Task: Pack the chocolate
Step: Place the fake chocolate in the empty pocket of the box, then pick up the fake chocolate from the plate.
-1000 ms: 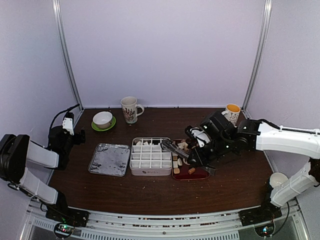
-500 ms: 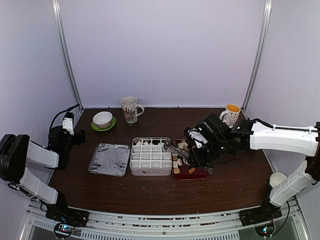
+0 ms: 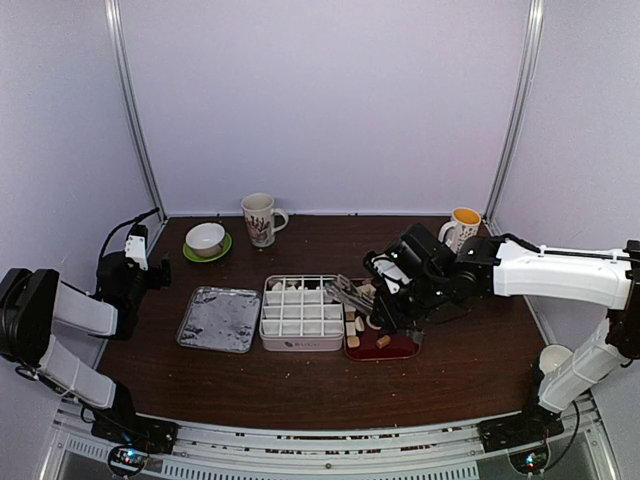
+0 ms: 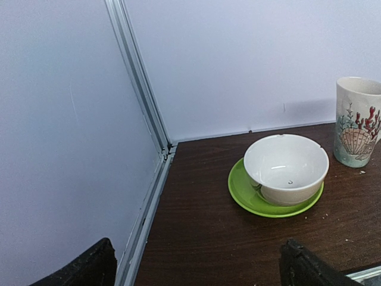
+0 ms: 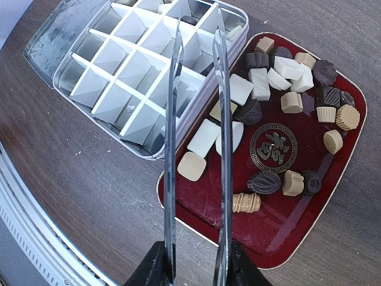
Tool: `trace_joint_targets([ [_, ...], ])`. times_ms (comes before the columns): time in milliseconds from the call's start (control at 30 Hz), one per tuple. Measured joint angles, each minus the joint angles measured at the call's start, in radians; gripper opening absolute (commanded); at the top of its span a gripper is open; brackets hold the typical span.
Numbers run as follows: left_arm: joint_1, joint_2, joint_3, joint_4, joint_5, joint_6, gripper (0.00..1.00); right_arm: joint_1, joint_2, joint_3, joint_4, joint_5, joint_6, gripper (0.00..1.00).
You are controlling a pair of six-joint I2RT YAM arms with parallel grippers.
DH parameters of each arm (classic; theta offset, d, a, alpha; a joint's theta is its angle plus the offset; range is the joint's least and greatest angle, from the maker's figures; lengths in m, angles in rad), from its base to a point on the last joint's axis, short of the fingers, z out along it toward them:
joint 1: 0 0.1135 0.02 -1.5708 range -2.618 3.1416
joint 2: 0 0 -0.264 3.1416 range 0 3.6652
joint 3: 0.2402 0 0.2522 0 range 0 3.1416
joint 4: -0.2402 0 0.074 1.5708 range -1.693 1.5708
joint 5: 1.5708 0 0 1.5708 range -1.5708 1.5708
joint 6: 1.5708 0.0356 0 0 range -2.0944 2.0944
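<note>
Right arm reaches left across the table, right gripper [image 5: 193, 269] clamped on metal tongs [image 5: 221, 119], blades slightly parted over the divided box [image 5: 119, 89] and the red tray [image 5: 297, 208] holding the chocolate [image 5: 280, 77]; left arm folded at the table's left side, left gripper [image 4: 196, 268] gaping wide, empty.

Your left arm [image 3: 70, 315] sits folded at the near left, its left gripper [image 4: 196, 273] aimed toward the far left corner with the jaws spread wide. Your right arm [image 3: 560, 272] stretches leftward to the middle with the wrist tipped down. The right gripper [image 5: 195, 271] clamps the metal tongs [image 5: 225, 149], whose blades stand slightly apart.
</note>
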Motion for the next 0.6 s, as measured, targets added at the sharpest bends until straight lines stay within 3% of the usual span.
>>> trace_joint_targets([
  [267,0.000,0.000,0.000,0.000,0.000,0.000,0.98,0.000,-0.033,0.000,-0.023,0.021,0.000,0.33],
  [600,0.000,0.000,0.000,0.000,0.000,0.000,0.98,-0.003,-0.230,-0.042,-0.108,0.071,0.005,0.34],
])
